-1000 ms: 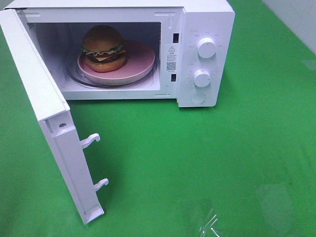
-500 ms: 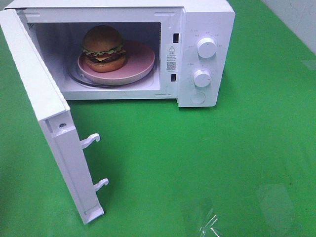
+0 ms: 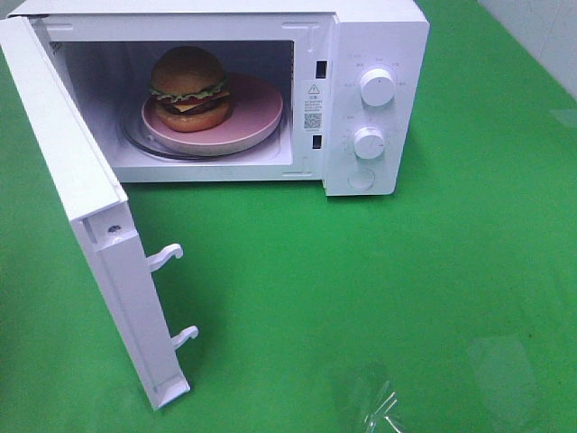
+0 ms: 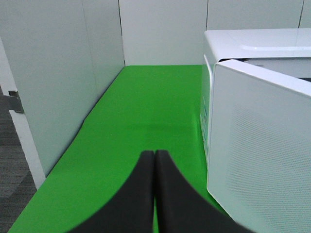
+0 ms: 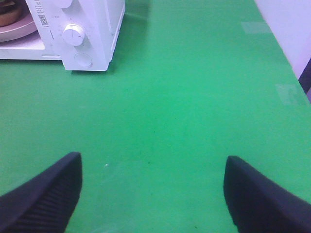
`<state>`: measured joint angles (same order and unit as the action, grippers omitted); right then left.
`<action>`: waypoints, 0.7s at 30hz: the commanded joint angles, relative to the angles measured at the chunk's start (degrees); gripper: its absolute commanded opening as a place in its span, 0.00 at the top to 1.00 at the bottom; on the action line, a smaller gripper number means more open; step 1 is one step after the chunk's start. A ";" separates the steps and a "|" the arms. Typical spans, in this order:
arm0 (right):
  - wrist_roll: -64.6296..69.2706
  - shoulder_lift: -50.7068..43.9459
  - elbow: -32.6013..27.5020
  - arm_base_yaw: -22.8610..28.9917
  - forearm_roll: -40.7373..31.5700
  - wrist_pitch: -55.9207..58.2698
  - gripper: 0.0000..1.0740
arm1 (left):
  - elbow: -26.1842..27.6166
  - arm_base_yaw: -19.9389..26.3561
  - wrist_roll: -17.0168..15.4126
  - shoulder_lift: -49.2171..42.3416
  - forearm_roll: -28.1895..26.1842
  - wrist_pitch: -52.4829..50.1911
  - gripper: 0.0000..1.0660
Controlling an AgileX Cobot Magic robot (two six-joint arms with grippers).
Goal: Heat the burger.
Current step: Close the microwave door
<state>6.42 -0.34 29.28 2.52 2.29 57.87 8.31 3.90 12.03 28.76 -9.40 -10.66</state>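
Glossy, dome-bunned burger (image 3: 187, 88) with frilled lettuce sits on a flat pink plate (image 3: 257, 117) inside the boxy white microwave (image 3: 379, 36), whose door (image 3: 81, 225) stands wide over the green table (image 3: 361, 289). The left end effector (image 4: 154, 160) is pressed closed and empty; the right end effector (image 5: 153, 162) is spread wide and empty.

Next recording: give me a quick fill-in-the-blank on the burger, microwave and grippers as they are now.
1. The glossy golden-brown domed burger sits on a flat round ____ plate inside the white box microwave.
2. The microwave's white door stands ____.
3. The left gripper is ____, holding nothing.
4. The right gripper is open above the ____ table cover.
Missing: pink; open; shut; green.
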 commanded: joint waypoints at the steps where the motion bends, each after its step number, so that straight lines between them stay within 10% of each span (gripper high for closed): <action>1: -0.52 -1.38 -0.29 -0.34 -0.11 -0.63 0.29 | -0.17 -0.23 -0.69 5.27 -0.17 -6.59 1.00; 6: -0.52 -1.38 -0.29 -0.34 -0.11 -0.63 0.29 | -0.17 -0.23 -2.35 10.26 2.12 -10.03 1.00; 14: -0.52 -1.38 -0.29 -0.34 -0.06 -0.63 0.29 | -0.17 -0.23 -19.82 20.63 24.52 -20.45 1.00; 21: -0.52 -1.38 -0.29 -0.34 -0.06 -0.63 0.29 | -0.17 -0.23 -27.67 29.22 35.58 -31.46 1.00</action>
<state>6.42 -0.34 29.28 2.52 2.29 57.87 8.31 3.90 -12.55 55.12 22.17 -37.24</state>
